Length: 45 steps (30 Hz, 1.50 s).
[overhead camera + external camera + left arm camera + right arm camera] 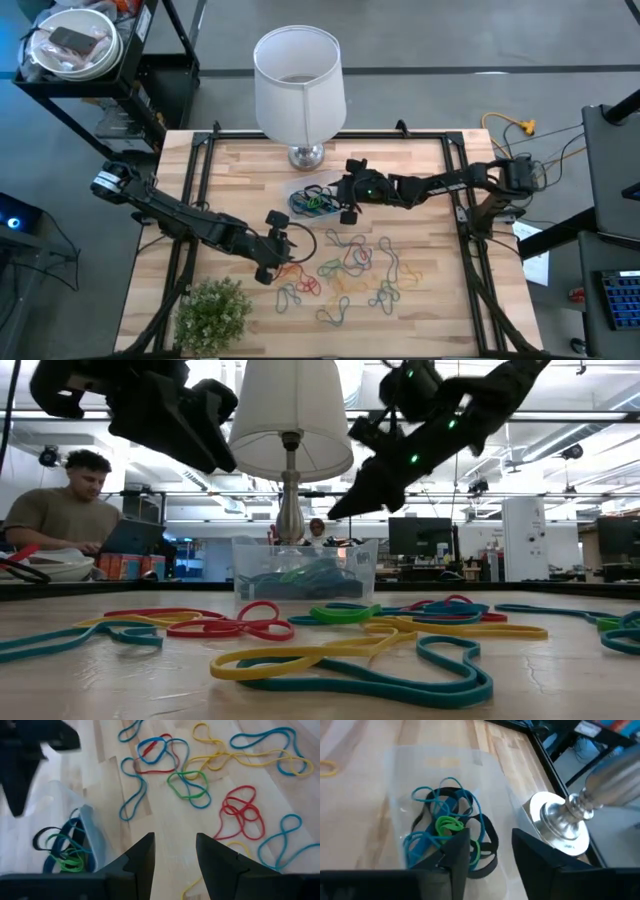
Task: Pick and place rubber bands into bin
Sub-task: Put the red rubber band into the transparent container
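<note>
the rubber bands (pixel 451 827) already dropped lie in the bin (pixel 410 765) right under the right gripper (pixel 490 851), whose fingers are spread and empty, so a low exit could nudge the tub, while the empty, parted left gripper (pixel 175 855) hovers beside it over loose bands.

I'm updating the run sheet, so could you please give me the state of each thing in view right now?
Right gripper: open, empty, over the bin.
Left gripper: open, empty, above the loose bands.
Bin: upright, holding several bands.
Rubber bands: mostly loose on the table.
Lamp: upright behind the bin.
</note>
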Motion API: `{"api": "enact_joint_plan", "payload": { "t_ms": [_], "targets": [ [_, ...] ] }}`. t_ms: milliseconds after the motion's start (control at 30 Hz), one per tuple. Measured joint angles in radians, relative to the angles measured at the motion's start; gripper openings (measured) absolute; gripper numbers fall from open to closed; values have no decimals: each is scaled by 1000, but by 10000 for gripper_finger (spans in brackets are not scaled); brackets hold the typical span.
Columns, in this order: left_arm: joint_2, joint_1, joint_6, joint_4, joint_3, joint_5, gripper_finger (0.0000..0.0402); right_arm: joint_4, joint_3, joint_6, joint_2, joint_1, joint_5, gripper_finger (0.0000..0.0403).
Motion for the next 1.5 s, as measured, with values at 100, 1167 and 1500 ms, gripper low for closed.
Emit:
{"api": "enact_joint_plan", "payload": {
  "t_ms": [100,1167,1500],
  "targets": [
    [0,0,-40,-5,-7,49,128,-84,0,-18,-65,43,-1,155],
    [231,-5,-393,67,-43,226,128,-490,-21,158,-433,533,11,118],
    [303,-4,-444,79,-40,227,128,-492,-21,173,-432,533,11,104]
  ]
}}
